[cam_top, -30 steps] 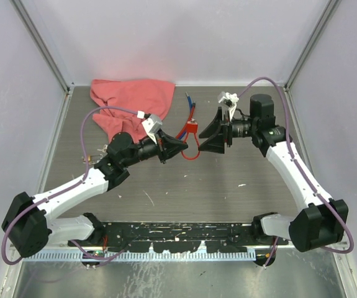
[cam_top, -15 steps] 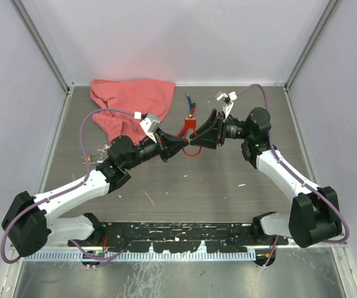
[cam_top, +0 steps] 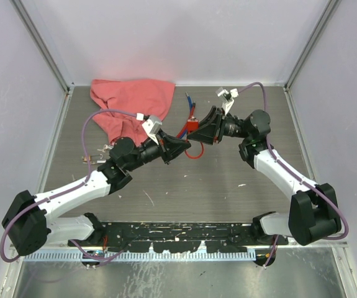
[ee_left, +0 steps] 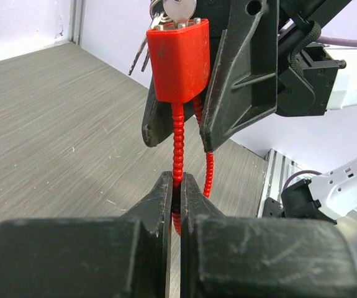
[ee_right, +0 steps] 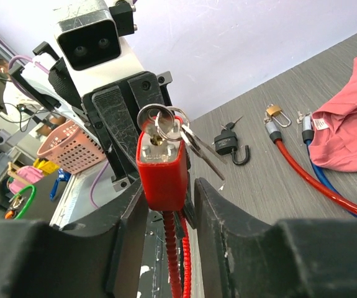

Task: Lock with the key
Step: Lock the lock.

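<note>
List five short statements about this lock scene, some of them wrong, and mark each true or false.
1. The left gripper is shut on the red cable. True.
2. The key lies loose on the table. False: the key sits in the top of the red lock body.
3. The right gripper has its jaws on either side of the red lock body. True.
4. The pink cloth is at the near right corner. False: the pink cloth lies at the far left.
5. The red lock body rests on the table. False: it hangs above the table, between the two grippers.
</note>
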`<state>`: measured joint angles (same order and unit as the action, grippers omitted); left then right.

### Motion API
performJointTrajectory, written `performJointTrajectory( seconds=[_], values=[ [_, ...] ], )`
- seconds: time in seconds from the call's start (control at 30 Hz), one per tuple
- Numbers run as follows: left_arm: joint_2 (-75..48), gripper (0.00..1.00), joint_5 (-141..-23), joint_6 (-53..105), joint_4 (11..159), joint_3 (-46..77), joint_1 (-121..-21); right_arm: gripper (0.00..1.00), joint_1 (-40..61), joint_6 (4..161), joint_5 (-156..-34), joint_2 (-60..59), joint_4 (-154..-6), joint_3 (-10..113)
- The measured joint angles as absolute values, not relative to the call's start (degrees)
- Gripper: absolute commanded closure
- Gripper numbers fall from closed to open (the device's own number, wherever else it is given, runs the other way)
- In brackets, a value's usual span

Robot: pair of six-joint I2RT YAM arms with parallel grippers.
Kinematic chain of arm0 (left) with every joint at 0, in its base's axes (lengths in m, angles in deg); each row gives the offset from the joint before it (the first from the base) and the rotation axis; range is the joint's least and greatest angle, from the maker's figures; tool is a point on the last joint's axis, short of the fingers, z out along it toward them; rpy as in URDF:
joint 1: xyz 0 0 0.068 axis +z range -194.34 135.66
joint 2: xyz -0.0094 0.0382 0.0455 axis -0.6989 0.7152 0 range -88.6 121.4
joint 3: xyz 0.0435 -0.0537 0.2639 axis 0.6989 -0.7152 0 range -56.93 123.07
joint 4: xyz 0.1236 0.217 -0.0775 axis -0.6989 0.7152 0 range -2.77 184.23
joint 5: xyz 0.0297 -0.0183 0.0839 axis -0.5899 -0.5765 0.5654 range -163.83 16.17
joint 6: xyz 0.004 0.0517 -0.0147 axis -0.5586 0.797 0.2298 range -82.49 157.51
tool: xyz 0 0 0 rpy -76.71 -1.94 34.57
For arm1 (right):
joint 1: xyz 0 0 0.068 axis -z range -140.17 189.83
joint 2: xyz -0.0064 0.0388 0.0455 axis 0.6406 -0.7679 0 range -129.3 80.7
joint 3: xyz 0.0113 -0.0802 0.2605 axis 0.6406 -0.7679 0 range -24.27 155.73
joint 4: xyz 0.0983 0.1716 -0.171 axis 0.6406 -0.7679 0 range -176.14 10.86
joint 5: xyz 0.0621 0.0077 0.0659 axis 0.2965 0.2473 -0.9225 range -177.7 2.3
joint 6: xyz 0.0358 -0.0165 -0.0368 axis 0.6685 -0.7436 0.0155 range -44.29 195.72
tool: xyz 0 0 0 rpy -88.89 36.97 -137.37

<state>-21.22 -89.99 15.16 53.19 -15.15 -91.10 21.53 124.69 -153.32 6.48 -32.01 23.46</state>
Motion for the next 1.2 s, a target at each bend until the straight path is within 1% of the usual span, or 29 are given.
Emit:
performJointTrajectory(
  seconds=[0.33,0.37,0.43,0.47,0.5,0.57,0.6,0.63,0.67,0.73,0.93,1.03,1.2],
  values=[
    [-20.5,1.00,-89.0,14.5,53.1,-15.1,-91.5,0.90,20.9,123.9,-152.8,6.1,-32.7,23.5],
    [-20.5,1.00,-88.9,14.5,53.1,-15.1,-91.5,0.92,20.9,123.9,-152.8,6.1,-32.9,23.5],
    [-20.5,1.00,-88.8,14.5,53.1,-15.1,-91.6,0.93,20.9,123.8,-152.7,6.1,-32.9,23.5],
    [-20.5,1.00,-88.8,14.4,53.1,-15.1,-91.6,0.91,20.9,123.7,-152.7,6.1,-32.9,23.5],
    [-20.5,1.00,-88.7,14.4,53.1,-15.1,-91.6,0.82,20.9,123.7,-152.7,6.1,-32.9,23.5],
    [-20.5,1.00,-88.6,14.3,53.1,-15.1,-91.6,0.58,20.9,123.6,-152.8,6.1,-33.1,23.5],
    [-20.5,1.00,-88.6,14.3,53.2,-15.1,-91.6,0.49,20.9,123.4,-152.8,6.1,-33.3,23.5],
    [-20.5,1.00,-88.5,14.3,53.2,-15.1,-91.6,0.44,20.9,123.3,-152.8,6.1,-33.7,23.5],
    [-20.5,1.00,-88.3,14.2,53.2,-15.1,-91.6,0.41,20.9,123.2,-153.0,6.1,-34.2,23.5],
    [-20.5,1.00,-87.7,14.1,53.2,-15.1,-91.6,0.39,20.9,122.9,-153.3,6.1,-34.6,23.5],
    [-21.0,1.00,-85.7,13.9,53.2,-15.1,-91.6,0.41,21.5,124.1,-153.4,6.1,-33.6,23.5],
    [-21.2,1.00,-85.2,13.3,53.3,-15.1,-91.6,0.50,21.6,125.0,-153.3,6.1,-32.3,23.5],
    [-21.2,1.00,-84.9,12.3,53.3,-15.1,-91.7,0.58,21.6,125.7,-152.6,6.1,-30.6,23.5]
  ],
)
